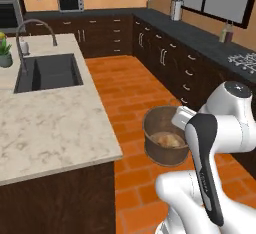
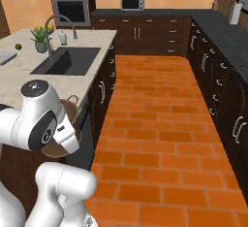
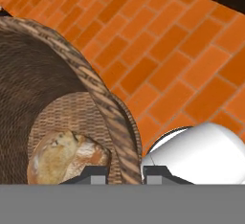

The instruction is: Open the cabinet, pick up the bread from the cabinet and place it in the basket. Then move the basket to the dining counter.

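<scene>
My gripper (image 3: 125,174) is shut on the wall of the round woven basket (image 3: 95,82), one fingertip inside it and one outside. The tan bread (image 3: 64,156) lies on the basket's bottom. In the left base view the basket (image 1: 162,148) hangs above the brick floor, just right of the dining counter (image 1: 50,128), with the bread (image 1: 167,139) inside and the gripper (image 1: 176,123) at its right rim. From the right base view, the arm covers most of the basket (image 2: 71,108) beside the dining counter (image 2: 29,71). The cabinet is in view.
The island carries a dark sink (image 1: 50,73) with a faucet and a potted plant (image 1: 5,53). A black counter (image 1: 200,38) over dark drawers runs along the right and back walls. The brick floor (image 1: 130,88) between them is open.
</scene>
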